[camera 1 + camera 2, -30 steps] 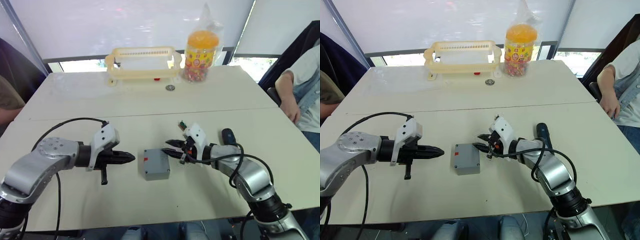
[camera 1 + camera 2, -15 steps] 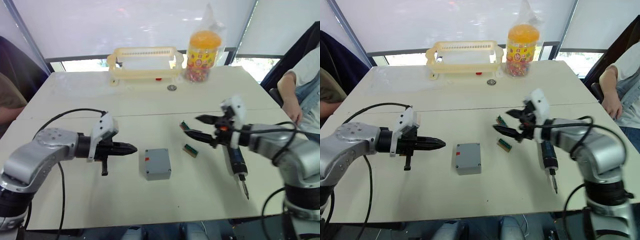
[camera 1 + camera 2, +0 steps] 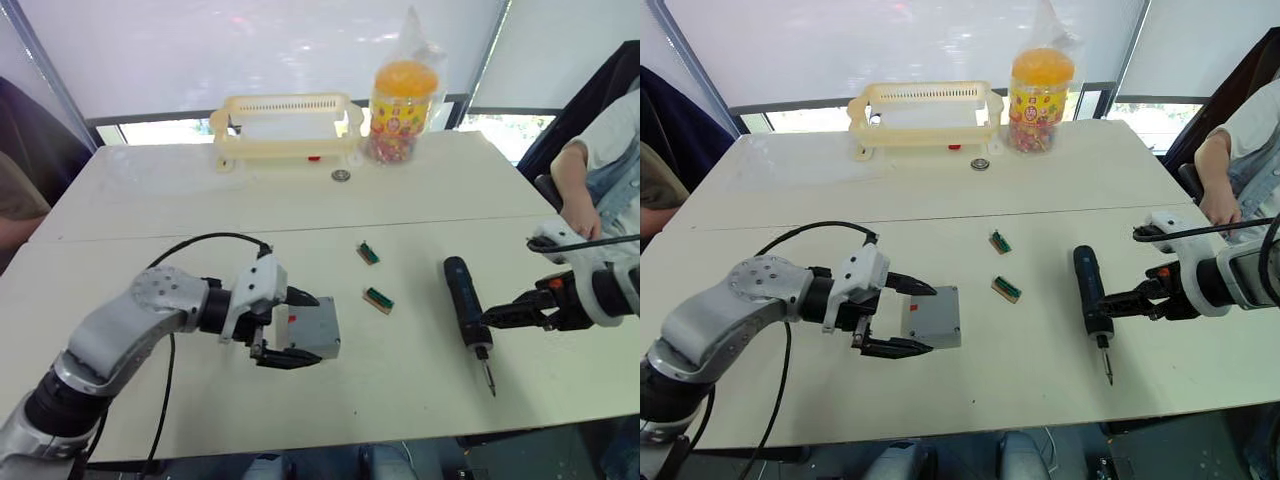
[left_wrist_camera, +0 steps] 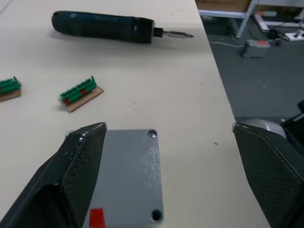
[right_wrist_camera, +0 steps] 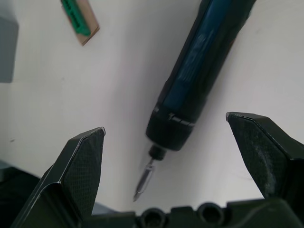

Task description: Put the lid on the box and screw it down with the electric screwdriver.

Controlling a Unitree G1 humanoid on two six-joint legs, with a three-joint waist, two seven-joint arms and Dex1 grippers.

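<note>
The left pincer (image 3: 292, 328) spread wide, partly hides the box (image 3: 312, 330).

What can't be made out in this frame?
- Box: its near end is cut off by the left wrist view's edge; lid hides its inside.
- Left gripper: open around the box, contact unclear.
- Electric screwdriver: bit tip blurred in the right wrist view.

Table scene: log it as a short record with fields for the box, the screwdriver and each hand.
box: grey box on the table, lid on, screws in two corners
electric screwdriver: electric screwdriver lying flat, bit toward the near edge
left hand: left hand open, fingers either side of the box
right hand: right hand open, beside the screwdriver, not gripping it
other: two green pieces between box and screwdriver
</note>
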